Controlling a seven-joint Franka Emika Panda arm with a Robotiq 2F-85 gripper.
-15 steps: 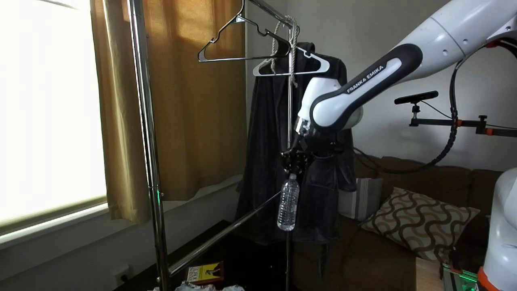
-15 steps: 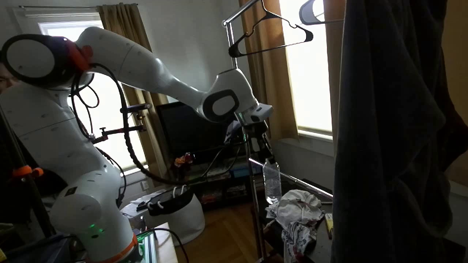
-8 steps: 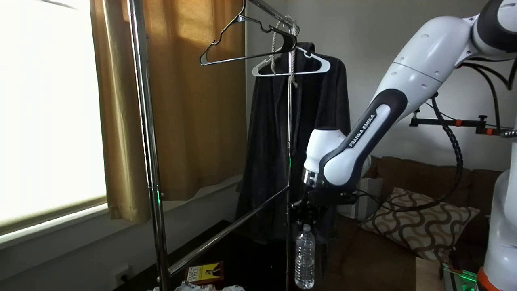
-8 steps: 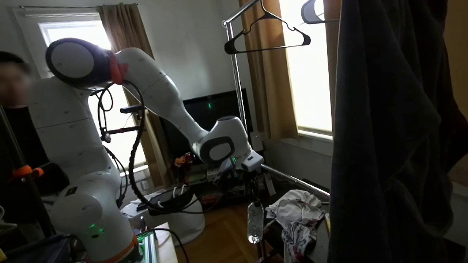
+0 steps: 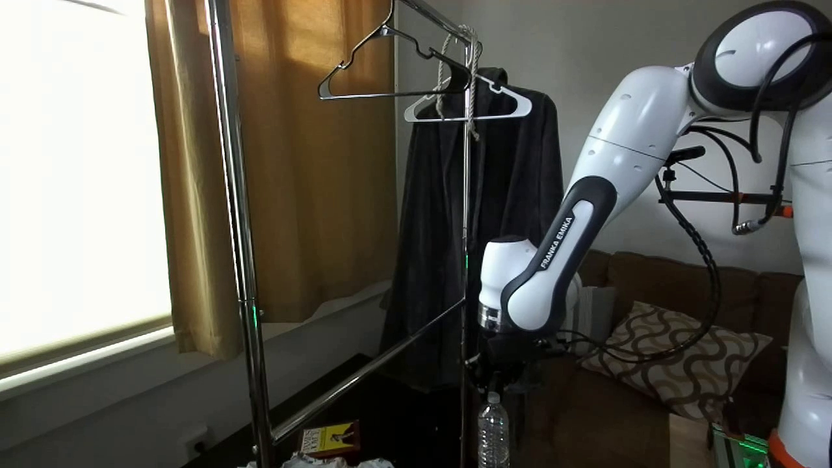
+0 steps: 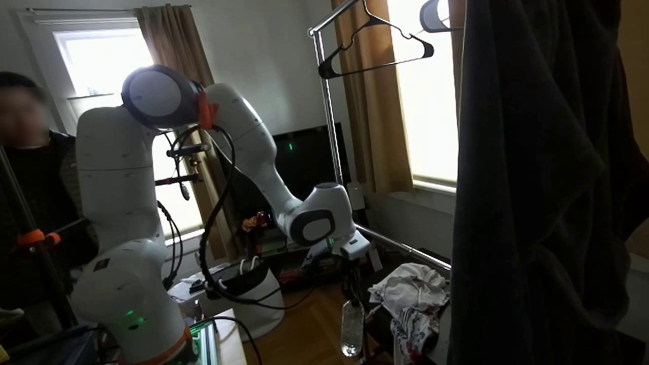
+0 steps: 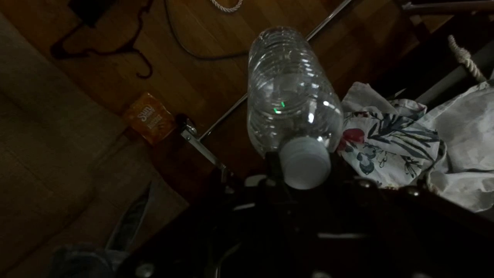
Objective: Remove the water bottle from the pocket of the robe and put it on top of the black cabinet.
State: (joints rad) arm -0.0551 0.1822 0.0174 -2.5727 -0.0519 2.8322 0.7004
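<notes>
The water bottle (image 6: pixel 352 328) is held lower than a second ago, apart from the robe (image 6: pixel 537 182), its cap end pinched in the closed-in hand (image 7: pixel 304 166); removal seems done, placing is judged still outstanding.

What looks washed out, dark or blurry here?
In an exterior view, the tall white window is washed out, the long charcoal-black cloth robe dim; in an exterior view, a dark-clothed person's face is blurred; in the wrist view, glints dot the clear ribbed plastic water bottle, the black gripper mostly dark.
</notes>
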